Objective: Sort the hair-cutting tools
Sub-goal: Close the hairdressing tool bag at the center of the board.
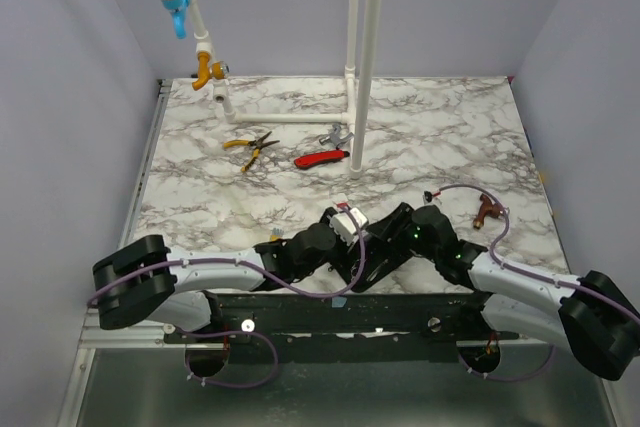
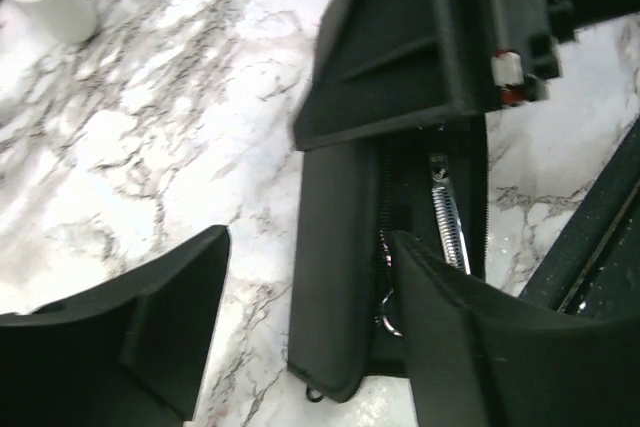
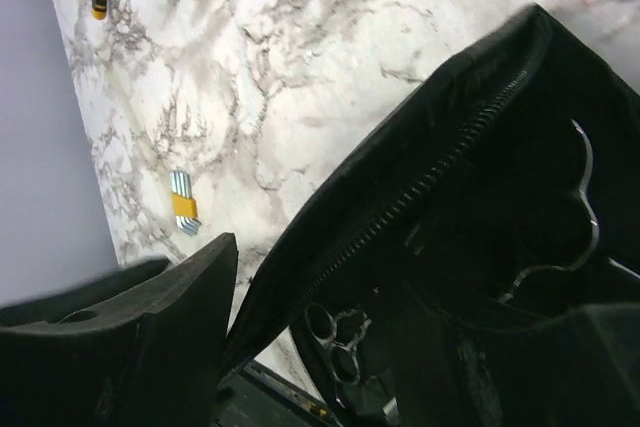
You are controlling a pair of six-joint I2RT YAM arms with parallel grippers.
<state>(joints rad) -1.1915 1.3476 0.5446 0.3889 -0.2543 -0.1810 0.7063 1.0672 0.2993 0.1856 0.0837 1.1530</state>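
Observation:
A black zip case [image 2: 335, 277] lies open at the table's near edge, mostly hidden under both grippers in the top view. Inside it lie hair-cutting tools: a toothed silver scissor blade [image 2: 448, 217], silver finger rings [image 3: 340, 337] and a second pair of silver handles [image 3: 582, 209]. My left gripper [image 2: 310, 247] is open, with the case's flap lying loose between its fingers and the left finger [image 2: 150, 327] well clear of it. My right gripper [image 3: 390, 287] stands open astride the case's zip edge [image 3: 420, 177]. Both grippers [image 1: 345, 247] [image 1: 388, 245] meet over the case.
Yellow-handled pliers [image 1: 251, 147], a red-handled tool [image 1: 322, 158] and a small grey item [image 1: 336, 135] lie mid-table near white pipes [image 1: 360, 47]. A yellow-banded set of hex keys [image 3: 183, 204] sits left of the case. A brown item [image 1: 486, 209] lies at the right.

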